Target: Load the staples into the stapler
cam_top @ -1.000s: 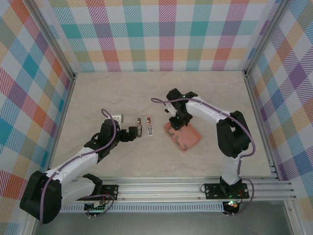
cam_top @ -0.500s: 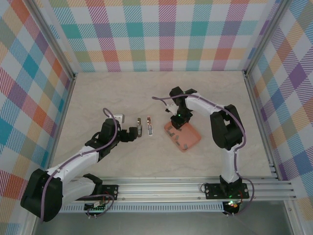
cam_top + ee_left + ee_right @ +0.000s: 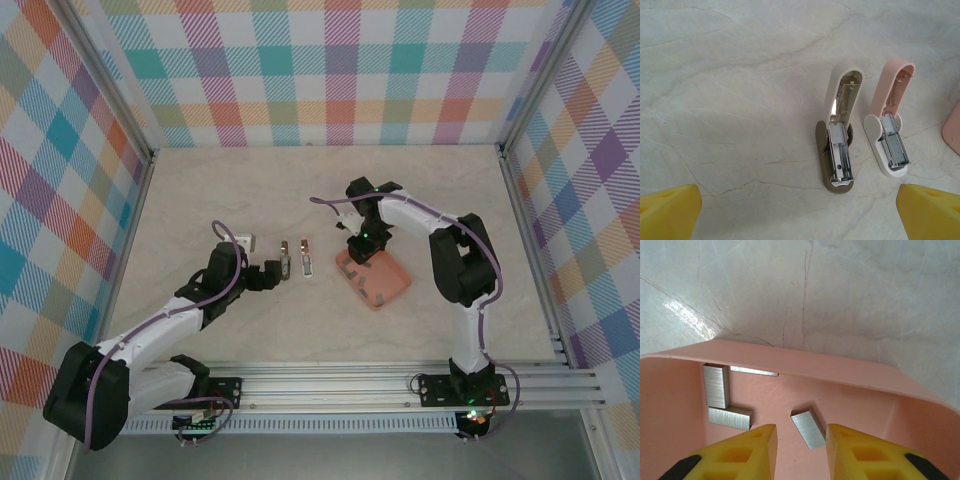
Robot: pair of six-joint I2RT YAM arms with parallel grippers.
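Staples (image 3: 716,385) hug tray (image 3: 840,375) wall; right gripper (image 3: 801,434) narrowly parted, empty; left gripper (image 3: 800,212) wide, empty.

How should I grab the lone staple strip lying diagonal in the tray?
Take the lone strip across its two long sides at mid-length, coming straight down. It lies flat and diagonal on the tray floor, clear of walls and other strips, so turn the right gripper to square its fingers with it.

A salmon-pink rectangular tray (image 3: 397,281) lay on the pale marble-patterned table (image 3: 200,190), enclosed by pastel plaid walls (image 3: 340,70), with aluminium rails (image 3: 350,385) along the near edge.
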